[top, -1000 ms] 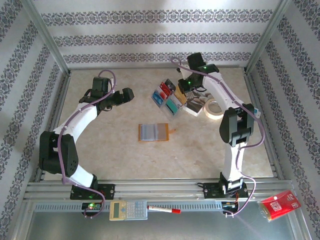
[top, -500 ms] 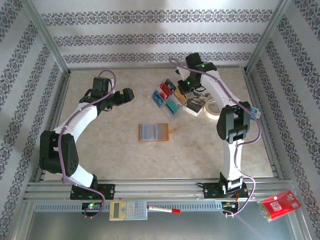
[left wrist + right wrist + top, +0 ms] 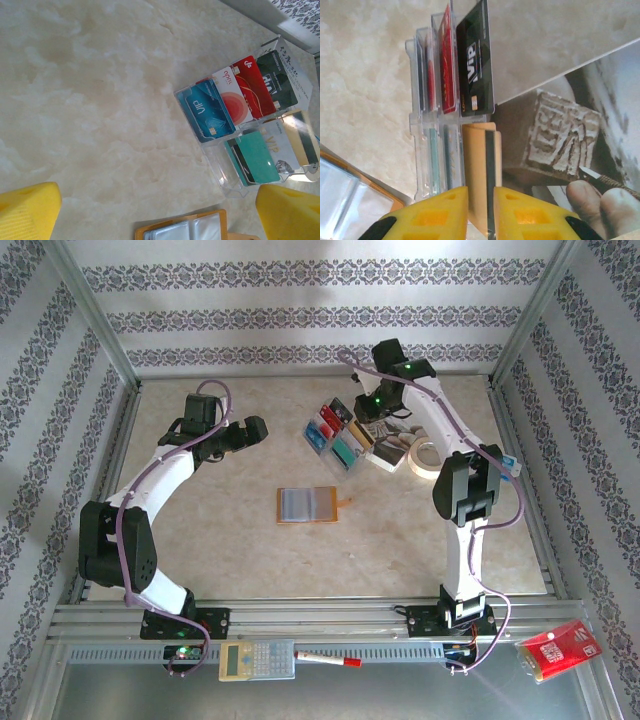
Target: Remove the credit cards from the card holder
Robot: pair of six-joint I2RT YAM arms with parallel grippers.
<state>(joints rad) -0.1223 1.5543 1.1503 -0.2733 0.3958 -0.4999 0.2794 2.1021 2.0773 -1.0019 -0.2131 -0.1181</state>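
Note:
The orange card holder (image 3: 309, 505) lies open and flat at the table's middle, its clear sleeves up; its top edge also shows in the left wrist view (image 3: 182, 230). Credit cards stand in a clear rack (image 3: 340, 435): blue (image 3: 207, 112), red (image 3: 252, 85), black (image 3: 476, 70) and teal (image 3: 257, 157). My right gripper (image 3: 481, 192) hangs over the rack's near row, with a tan-yellow card (image 3: 480, 160) standing in the narrow gap between its slightly parted fingers. My left gripper (image 3: 159, 210) hovers wide open left of the rack, holding nothing.
A printed brochure (image 3: 570, 135) lies under and right of the rack, with a tape roll (image 3: 428, 458) beside it. A calculator (image 3: 256, 660), a marker (image 3: 328, 660) and a red packet (image 3: 560, 648) rest on the front rail. Metal frame posts border the table.
The right gripper's fingers have parted a little around the tan-yellow card, and its wrist has shifted slightly over the rack. The left arm has not moved.

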